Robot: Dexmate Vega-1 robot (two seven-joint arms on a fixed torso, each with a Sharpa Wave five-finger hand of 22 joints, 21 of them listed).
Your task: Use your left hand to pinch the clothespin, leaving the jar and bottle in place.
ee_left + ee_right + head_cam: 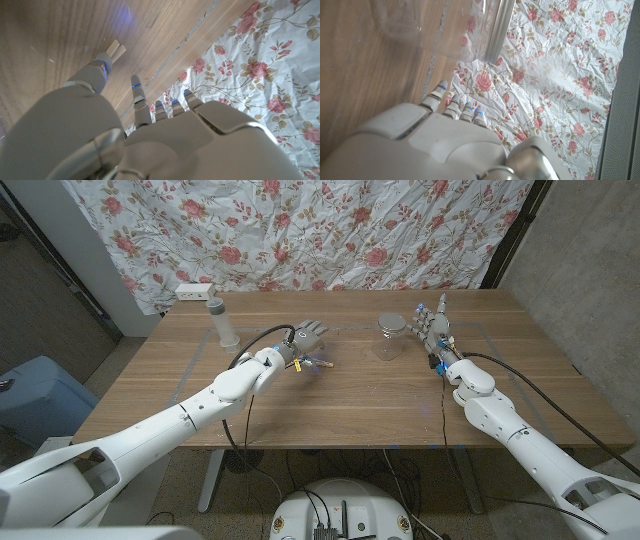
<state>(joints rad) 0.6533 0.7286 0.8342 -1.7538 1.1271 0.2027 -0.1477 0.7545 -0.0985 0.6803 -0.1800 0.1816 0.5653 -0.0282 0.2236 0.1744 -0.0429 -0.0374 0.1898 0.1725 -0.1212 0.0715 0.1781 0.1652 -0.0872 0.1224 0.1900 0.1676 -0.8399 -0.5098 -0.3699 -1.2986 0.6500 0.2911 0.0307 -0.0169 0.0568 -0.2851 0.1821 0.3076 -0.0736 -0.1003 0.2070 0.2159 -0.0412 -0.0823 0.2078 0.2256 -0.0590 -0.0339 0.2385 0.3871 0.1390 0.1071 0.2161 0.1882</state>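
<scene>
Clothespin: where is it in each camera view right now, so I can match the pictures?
Head view: clothespin on the table just right of the left hand.
Left wrist view: its wooden end pokes out beyond a fingertip.
Right wrist view: not in it; the jar is there.
Shared landmark: floral cloth.

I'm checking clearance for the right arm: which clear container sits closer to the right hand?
The short clear glass jar, just beside the right hand; the tall clear plastic bottle stands across the table.
</scene>
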